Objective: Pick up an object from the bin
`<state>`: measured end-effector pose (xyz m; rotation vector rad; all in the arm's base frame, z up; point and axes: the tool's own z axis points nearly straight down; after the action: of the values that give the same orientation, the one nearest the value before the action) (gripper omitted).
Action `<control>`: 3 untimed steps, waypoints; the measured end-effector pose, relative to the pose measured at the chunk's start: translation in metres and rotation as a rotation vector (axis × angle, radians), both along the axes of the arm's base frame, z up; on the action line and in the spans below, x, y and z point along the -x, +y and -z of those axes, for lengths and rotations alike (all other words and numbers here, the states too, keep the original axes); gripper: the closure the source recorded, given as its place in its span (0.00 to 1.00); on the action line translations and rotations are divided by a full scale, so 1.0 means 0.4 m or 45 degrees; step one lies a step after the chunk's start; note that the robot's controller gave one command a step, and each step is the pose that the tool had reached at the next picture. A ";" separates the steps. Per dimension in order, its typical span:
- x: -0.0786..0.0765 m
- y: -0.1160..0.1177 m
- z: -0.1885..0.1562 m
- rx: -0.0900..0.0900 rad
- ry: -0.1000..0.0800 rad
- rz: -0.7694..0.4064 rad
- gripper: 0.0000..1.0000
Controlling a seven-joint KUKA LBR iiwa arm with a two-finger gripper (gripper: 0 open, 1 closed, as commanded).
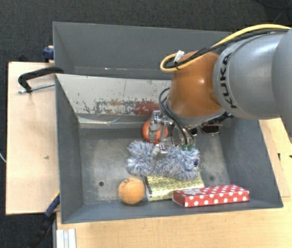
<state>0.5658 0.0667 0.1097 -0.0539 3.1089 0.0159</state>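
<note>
My gripper (167, 138) hangs low in the middle of the bin, its metal fingers pointing down onto the top of a fluffy blue-grey duster-like mop head (161, 161). Just behind the fingers, to their left, sits an orange-red round thing (150, 130), partly hidden by the gripper. Whether anything is between the fingers is not visible.
An orange ball (131, 191) lies near the front wall. A yellow-green patterned cloth (173, 186) lies under the mop head's front edge. A red box with white dots (211, 196) rests along the front right. The arm's orange cover looms over the bin's right half.
</note>
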 end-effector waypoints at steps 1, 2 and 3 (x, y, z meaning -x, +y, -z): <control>0.076 -0.044 0.052 0.002 0.019 0.021 0.00; 0.098 -0.058 0.086 0.010 0.070 0.642 1.00; 0.097 -0.058 0.086 0.010 0.069 0.642 1.00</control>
<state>0.5269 0.0434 0.0751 0.7358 3.0749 -0.0078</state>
